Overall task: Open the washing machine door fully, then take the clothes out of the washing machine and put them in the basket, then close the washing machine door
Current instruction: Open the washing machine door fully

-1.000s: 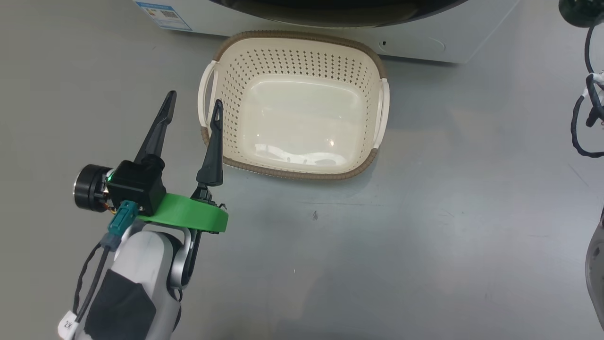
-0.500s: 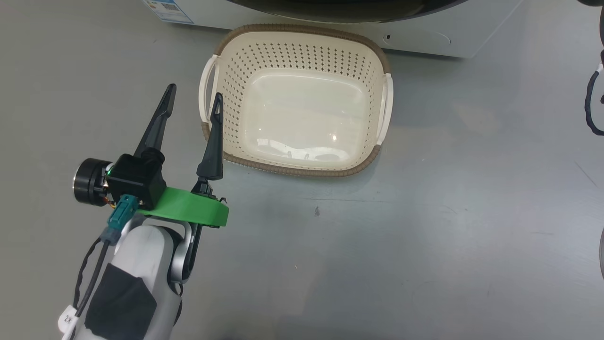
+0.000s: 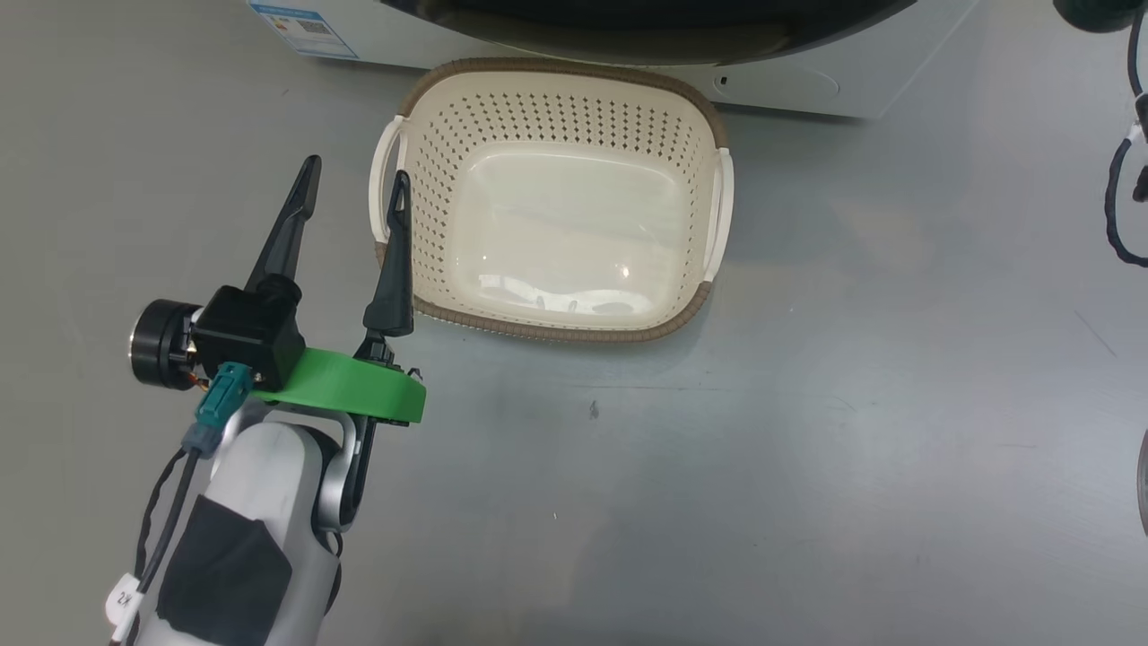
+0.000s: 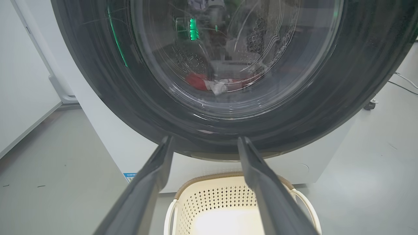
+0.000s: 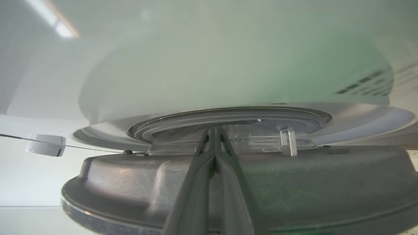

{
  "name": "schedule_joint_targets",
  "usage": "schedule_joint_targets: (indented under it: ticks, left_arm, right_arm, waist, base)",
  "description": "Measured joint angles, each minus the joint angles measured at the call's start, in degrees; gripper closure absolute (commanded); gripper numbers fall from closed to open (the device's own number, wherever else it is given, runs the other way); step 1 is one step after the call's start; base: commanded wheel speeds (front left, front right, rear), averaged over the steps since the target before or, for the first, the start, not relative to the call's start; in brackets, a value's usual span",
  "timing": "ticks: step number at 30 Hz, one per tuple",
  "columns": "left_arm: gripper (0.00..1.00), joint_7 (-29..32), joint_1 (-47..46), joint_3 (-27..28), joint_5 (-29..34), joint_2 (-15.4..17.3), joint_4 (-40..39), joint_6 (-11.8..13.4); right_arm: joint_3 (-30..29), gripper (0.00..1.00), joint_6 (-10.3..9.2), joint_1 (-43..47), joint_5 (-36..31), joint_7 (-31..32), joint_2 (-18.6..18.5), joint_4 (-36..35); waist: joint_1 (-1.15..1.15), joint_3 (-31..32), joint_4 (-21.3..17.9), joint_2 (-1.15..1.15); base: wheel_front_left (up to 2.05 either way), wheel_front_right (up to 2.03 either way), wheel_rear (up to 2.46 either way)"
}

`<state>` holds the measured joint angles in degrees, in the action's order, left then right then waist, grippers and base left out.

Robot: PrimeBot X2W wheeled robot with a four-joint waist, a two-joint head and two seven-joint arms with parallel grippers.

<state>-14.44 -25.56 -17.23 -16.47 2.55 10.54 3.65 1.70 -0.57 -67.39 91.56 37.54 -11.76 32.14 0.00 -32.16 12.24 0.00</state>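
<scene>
clothes [image 4: 202, 81]: red fabric is seen low in the drum, behind the door [image 4: 98, 98] glass.
basket [image 3: 556, 117]: set just before the white washing machine [image 4: 107, 143].
floor [image 3: 762, 467]: grey, smooth.
room: a white wall [image 4: 19, 81] is seen at the left.
left gripper [image 3: 356, 170]: spread, nothing held, beside the basket's left end, the clothes ahead and above.
right gripper [image 5: 213, 130]: pressed together over the door's grey inner face.

The basket [image 3: 556, 117] is showing smooth cream plastic, bottom gleaming, brown rim looking woven. The washing machine door [image 4: 228, 39] is shining glossy black around clear glass, the clothes [image 4: 196, 81] behind looking like red cloth. The grey floor [image 3: 807, 404] is gleaming faintly; the left fingers [image 3: 289, 224] are looking matt, dark.
</scene>
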Motion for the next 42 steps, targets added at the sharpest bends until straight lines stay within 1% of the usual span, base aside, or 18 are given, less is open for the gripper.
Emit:
schedule_joint_targets:
  ticks: [2, 3, 13, 25, 31, 33, 42]
  left_arm:
    - [0.0, 0.0, 0.0, 0.0, 0.0, 0.0, 0.2, 0.0]
    - [0.0, 0.0, 0.1, 0.0, 0.0, -0.1, 0.5, -0.3]
    - [0.0, 0.0, 0.6, 0.1, 0.0, -0.2, 1.9, -0.4]
    - [0.0, 0.0, 3.3, 0.5, 0.0, -0.3, 3.5, -0.5]
    - [0.0, 0.0, 5.3, 1.0, 0.0, -0.3, 4.1, -0.5]
    - [0.0, 0.0, 5.9, 1.1, 0.0, -0.3, 4.5, -0.5]
    - [0.0, 0.0, 8.5, 1.2, 0.0, -0.3, 5.5, -0.5]
  right_arm:
    - [0.1, 1.0, 0.51, 0.4, 0.4, 0.9, 0.1, 0.5]
    - [0.2, 1.0, 1.09, 1.0, 0.7, 1.6, 0.2, 0.8]
    - [1.6, 1.0, 3.12, 3.8, 1.6, 5.5, 0.7, 2.5]
    - [4.0, 1.0, 5.55, 9.5, 3.5, 10.0, 4.0, 3.6]
    - [4.9, 1.0, 6.1, 13.0, 4.3, 11.7, 4.9, 3.7]
    - [5.4, 1.0, 6.55, 14.2, 4.3, 12.4, 5.2, 3.6]
    - [7.9, 1.0, 6.99, 19.9, 5.4, 14.9, 6.7, 3.4]
  waist:
    - [0.0, 0.4, -0.2, 0.0]
    - [0.0, 0.8, -0.4, 0.0]
    - [0.0, 3.4, -1.3, 0.0]
    - [0.0, 7.6, -2.0, 0.0]
    - [0.0, 10.0, -2.1, 0.0]
    - [0.0, 10.9, -2.1, 0.0]
    - [0.0, 14.6, -1.7, 0.0]
  base:
    - [0.0, 0.0, 0.0]
    - [0.0, 0.0, 0.0]
    - [0.0, 0.0, 0.0]
    - [0.0, 0.0, 0.0]
    - [0.0, 0.0, 0.0]
    - [0.0, 0.0, 0.0]
    - [0.0, 0.0, 0.0]
